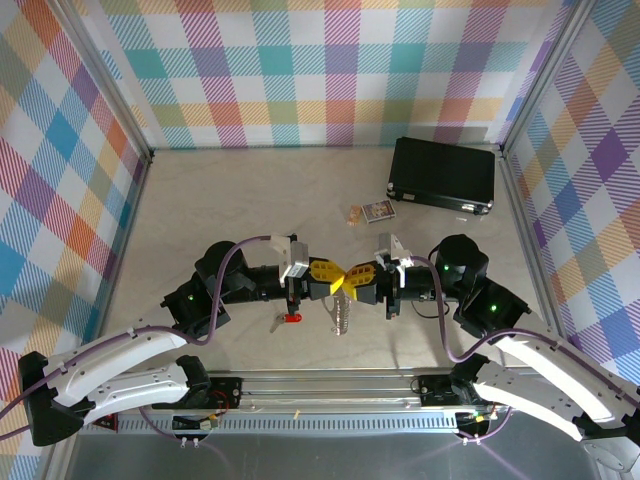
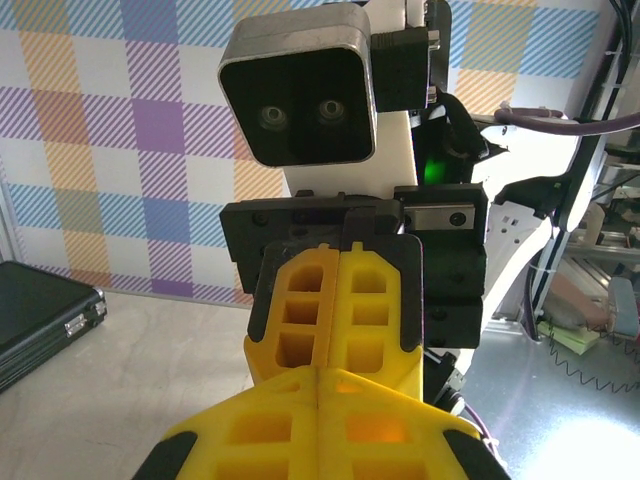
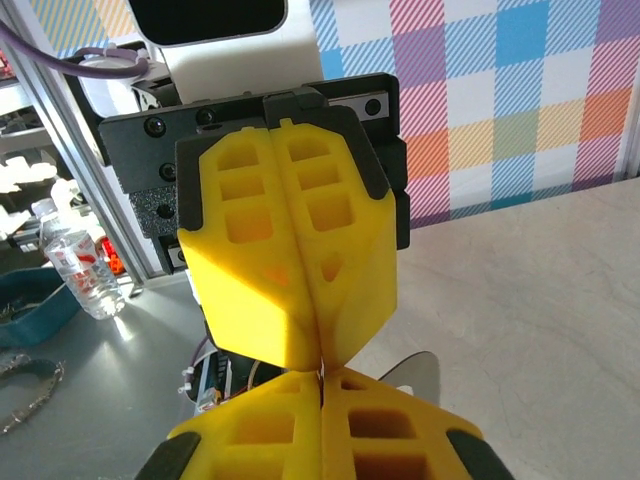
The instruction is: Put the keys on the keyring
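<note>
**A:** Where's the key [image 1: 288, 319]?

**B:** It lies on the table [image 1: 230, 200], red tag showing, near the left gripper [image 1: 337, 281], whose fingers are pressed together.

**A:** And the keyring [image 1: 343, 314]?

**B:** Just right of the key, beneath the meeting tips. The right gripper [image 1: 351, 280] is pinched closed too. Whether either nips the ring, I cannot tell.

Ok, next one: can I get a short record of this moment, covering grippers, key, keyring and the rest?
left gripper: shut, tips meeting the right gripper's
right gripper: shut
keyring: just near of where the tips meet; held or not, cannot tell
key: red tag, on the table, apart from the keyring
other: small card; black case far right
</note>
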